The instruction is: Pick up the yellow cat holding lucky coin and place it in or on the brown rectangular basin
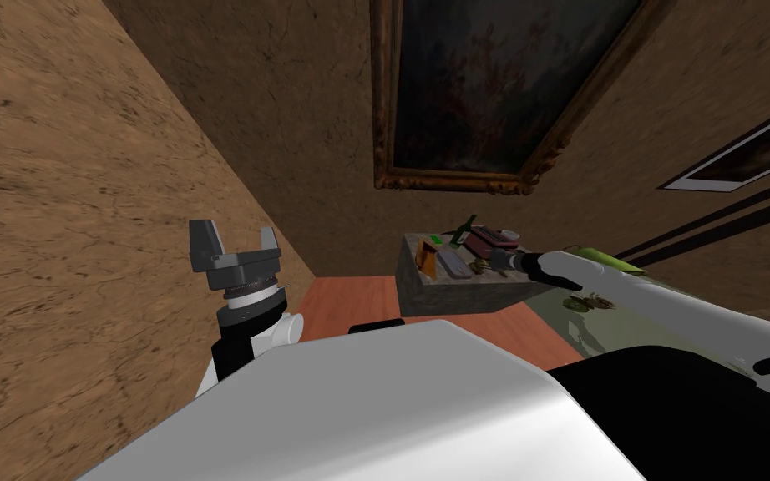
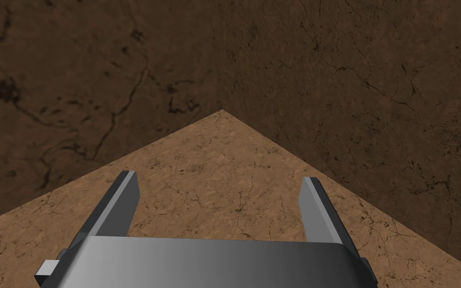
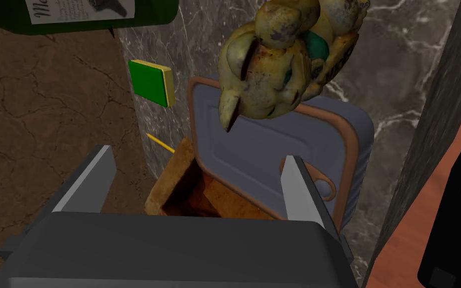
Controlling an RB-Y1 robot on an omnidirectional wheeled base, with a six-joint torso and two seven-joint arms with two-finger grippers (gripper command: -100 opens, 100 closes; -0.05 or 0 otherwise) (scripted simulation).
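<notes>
Cat figurine, scuffed yellow, green patches, beyond parted right fingers

I'm counting one yellow cat figure, one brown basin, one grey-blue flat tin, one green sponge, one green bottle, one thin yellow stick.

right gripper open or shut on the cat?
Open. On the right gripper the fingers stand wide apart, pressing nothing; the yellow cat lies beyond their tips.
</notes>
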